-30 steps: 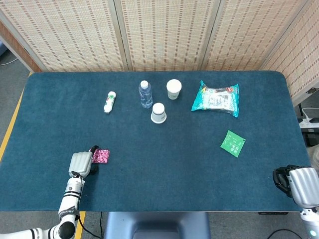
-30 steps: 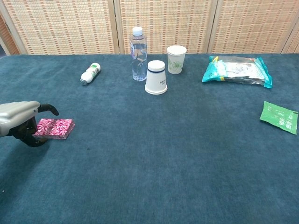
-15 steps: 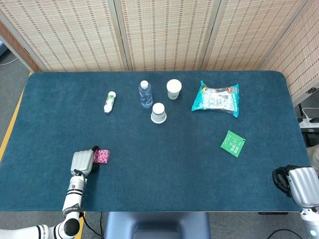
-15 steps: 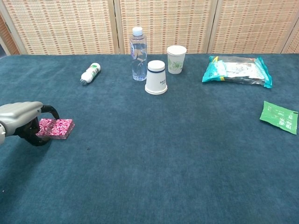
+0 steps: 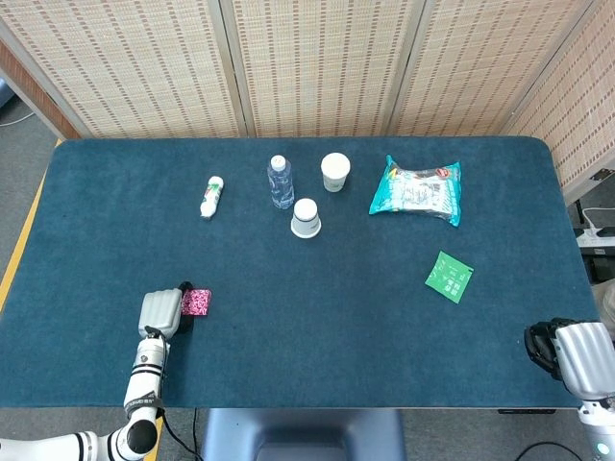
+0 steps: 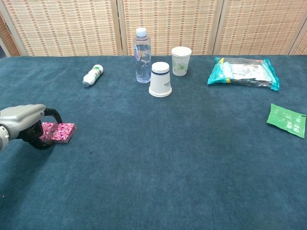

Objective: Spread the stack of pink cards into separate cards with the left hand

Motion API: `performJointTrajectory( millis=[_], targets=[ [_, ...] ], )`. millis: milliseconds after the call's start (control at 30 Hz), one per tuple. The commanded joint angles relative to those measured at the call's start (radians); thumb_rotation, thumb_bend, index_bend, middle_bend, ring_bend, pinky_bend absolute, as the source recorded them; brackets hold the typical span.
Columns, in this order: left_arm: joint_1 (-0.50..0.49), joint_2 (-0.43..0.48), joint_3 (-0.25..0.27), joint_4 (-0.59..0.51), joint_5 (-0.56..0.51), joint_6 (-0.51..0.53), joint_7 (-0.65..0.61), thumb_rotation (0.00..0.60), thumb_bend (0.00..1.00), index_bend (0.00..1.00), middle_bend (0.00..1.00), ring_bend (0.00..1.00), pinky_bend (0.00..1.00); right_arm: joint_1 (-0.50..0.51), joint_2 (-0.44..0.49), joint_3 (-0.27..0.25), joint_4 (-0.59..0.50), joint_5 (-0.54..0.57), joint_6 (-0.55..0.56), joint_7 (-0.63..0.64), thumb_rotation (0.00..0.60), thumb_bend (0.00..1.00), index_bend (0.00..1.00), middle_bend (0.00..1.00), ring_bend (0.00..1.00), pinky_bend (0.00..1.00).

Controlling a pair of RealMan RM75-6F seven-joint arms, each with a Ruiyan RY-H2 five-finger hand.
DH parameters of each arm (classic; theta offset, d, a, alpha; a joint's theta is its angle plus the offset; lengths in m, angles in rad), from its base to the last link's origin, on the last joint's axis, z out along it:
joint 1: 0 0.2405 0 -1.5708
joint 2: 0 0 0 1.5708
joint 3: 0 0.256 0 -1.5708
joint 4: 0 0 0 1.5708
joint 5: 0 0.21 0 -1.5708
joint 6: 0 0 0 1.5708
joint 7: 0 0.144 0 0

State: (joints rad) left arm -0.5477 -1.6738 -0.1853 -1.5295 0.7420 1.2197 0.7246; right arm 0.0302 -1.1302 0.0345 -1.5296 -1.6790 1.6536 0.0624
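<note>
Down at the near left of the blue bench (image 5: 317, 327), the left robot hand (image 6: 21, 125) sits against the stack of pink cards (image 6: 58, 132), its dark fingers (image 6: 42, 139) curled around the stack's left end and a thumb arched over the top edge; the head view shows the same robot hand (image 5: 159, 312) touching the stack (image 5: 197, 302) from the left. The cards lie flat on the bench as one block, not fanned out. Whether the stack is truly clamped or only touched cannot be told from these views. The right robot hand (image 5: 567, 351) rests at the near right corner of the bench, well apart from everything, its dark fingers curled in with nothing in them. Farther back, a clear water bottle (image 6: 141, 49) stands upright with its cap on; just beside it a white cup (image 6: 160, 79) stands upside down, and another paper cup (image 6: 181, 61) stands open side up, its contents not visible. A small white bottle (image 6: 92, 75) lies on its side to the left. A teal snack bag (image 6: 243, 72) and a green sachet (image 6: 287, 120) lie on the right.
</note>
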Motion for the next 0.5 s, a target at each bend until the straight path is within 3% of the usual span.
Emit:
performJointTrajectory(
  millis=[33, 200, 500],
  targets=[
    [0.001, -0.003, 0.003, 0.002, 0.006, 0.005, -0.006, 0.600, 0.37, 0.31, 1.00, 1.00, 1.00, 0.000, 0.000, 0.000, 0.000, 0.000, 0.000, 0.000, 0.600, 0.54, 1.00, 0.92, 0.85, 0.97],
    [0.006, -0.005, 0.006, 0.005, 0.019, 0.014, -0.025, 0.600, 0.37, 0.39, 1.00, 1.00, 1.00, 0.000, -0.001, -0.001, 0.001, -0.002, 0.001, 0.000, 0.600, 0.54, 1.00, 0.92, 0.85, 0.97],
    [0.022, 0.021, 0.028, -0.023, 0.051, 0.034, -0.035, 0.600, 0.37, 0.42, 1.00, 1.00, 1.00, 0.001, -0.001, -0.002, 0.001, 0.000, -0.003, -0.004, 0.600, 0.55, 1.00, 0.92, 0.85, 0.97]
  ],
)
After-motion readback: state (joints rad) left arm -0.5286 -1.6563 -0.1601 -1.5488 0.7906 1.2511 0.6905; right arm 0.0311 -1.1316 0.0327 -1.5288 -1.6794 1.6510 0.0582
